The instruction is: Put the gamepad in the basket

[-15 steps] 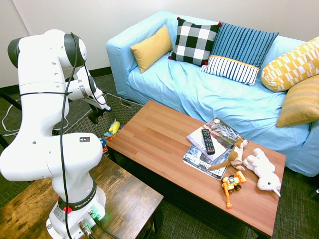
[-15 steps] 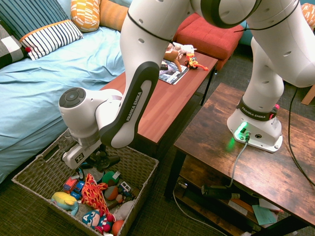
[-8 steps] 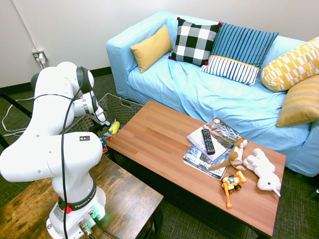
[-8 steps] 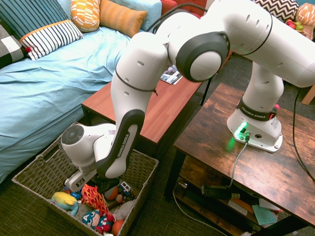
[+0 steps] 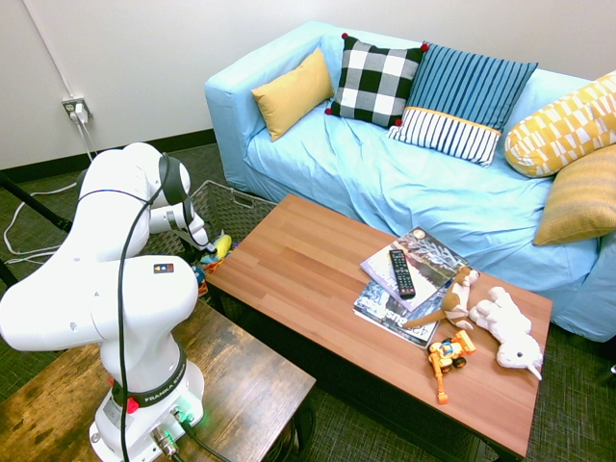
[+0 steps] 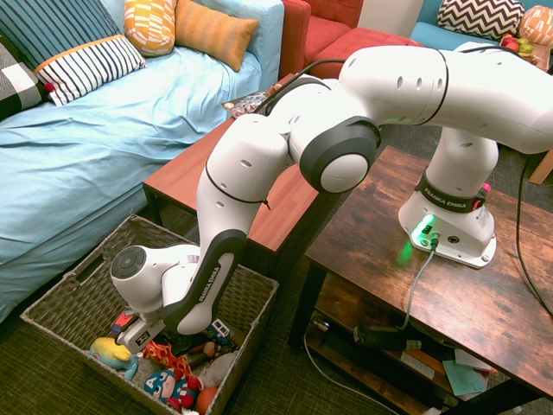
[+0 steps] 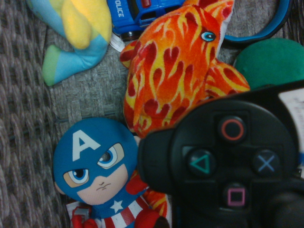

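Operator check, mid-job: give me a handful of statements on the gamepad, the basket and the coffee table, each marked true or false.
1. The gamepad shows in the wrist view, with its symbol buttons facing the camera. True.
2. The basket holds only the flame-patterned toy. False: a Captain America plush and a blue police car, among others, are in it too.
3. The TV remote lies on the magazines on the coffee table. True.
4. The white plush is on the sofa. False: it lies on the coffee table.
5. The tool is over the coffee table. False: it is down at the basket.
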Robot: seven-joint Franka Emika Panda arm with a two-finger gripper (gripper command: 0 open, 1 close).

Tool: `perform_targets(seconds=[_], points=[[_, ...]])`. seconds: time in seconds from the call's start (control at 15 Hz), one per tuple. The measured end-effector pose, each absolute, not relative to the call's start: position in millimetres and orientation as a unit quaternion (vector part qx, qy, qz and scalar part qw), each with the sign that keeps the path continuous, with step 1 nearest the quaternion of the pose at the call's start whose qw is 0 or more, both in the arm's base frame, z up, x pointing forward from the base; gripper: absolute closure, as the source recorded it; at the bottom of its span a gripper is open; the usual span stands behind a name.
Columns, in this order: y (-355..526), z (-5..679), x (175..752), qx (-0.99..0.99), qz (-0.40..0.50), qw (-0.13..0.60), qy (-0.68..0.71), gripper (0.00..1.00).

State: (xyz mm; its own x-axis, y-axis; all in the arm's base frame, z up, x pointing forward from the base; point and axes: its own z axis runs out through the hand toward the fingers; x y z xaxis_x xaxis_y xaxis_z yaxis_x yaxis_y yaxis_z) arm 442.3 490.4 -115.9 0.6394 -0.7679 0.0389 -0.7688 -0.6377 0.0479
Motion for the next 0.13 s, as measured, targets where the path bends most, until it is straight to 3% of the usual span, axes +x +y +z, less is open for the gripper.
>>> perform_targets(seconds=[0.13], points=[[486.7,-115.3,447.4,0.905,0.006,0.03,-0.424,0.0]])
